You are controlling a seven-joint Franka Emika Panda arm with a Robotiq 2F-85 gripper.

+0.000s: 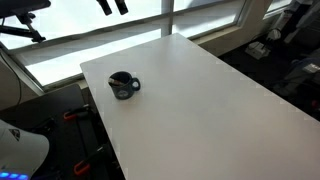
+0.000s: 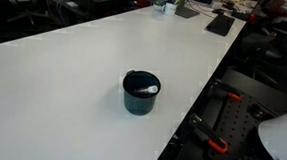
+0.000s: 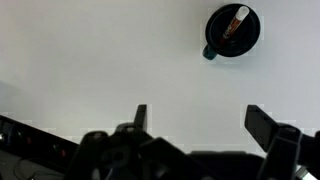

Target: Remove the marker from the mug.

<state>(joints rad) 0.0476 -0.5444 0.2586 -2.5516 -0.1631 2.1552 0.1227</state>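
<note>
The dark blue-black mug (image 1: 123,86) stands on the white table (image 1: 210,100) near one corner; it also shows in the other exterior view (image 2: 139,94) and at the top right of the wrist view (image 3: 232,31). A marker (image 3: 233,24) with a white and orange body lies inside it; a pale part of it shows in an exterior view (image 2: 147,88). My gripper (image 3: 200,118) is open and empty, high above the table and well away from the mug. Its fingers show at the top edge of an exterior view (image 1: 112,6).
The table edge (image 2: 187,113) runs close beside the mug. Windows line the wall behind the table (image 1: 120,30). Desks with clutter stand beyond the far end (image 2: 188,5). Orange clamps sit on my black stand beside the table (image 2: 220,145).
</note>
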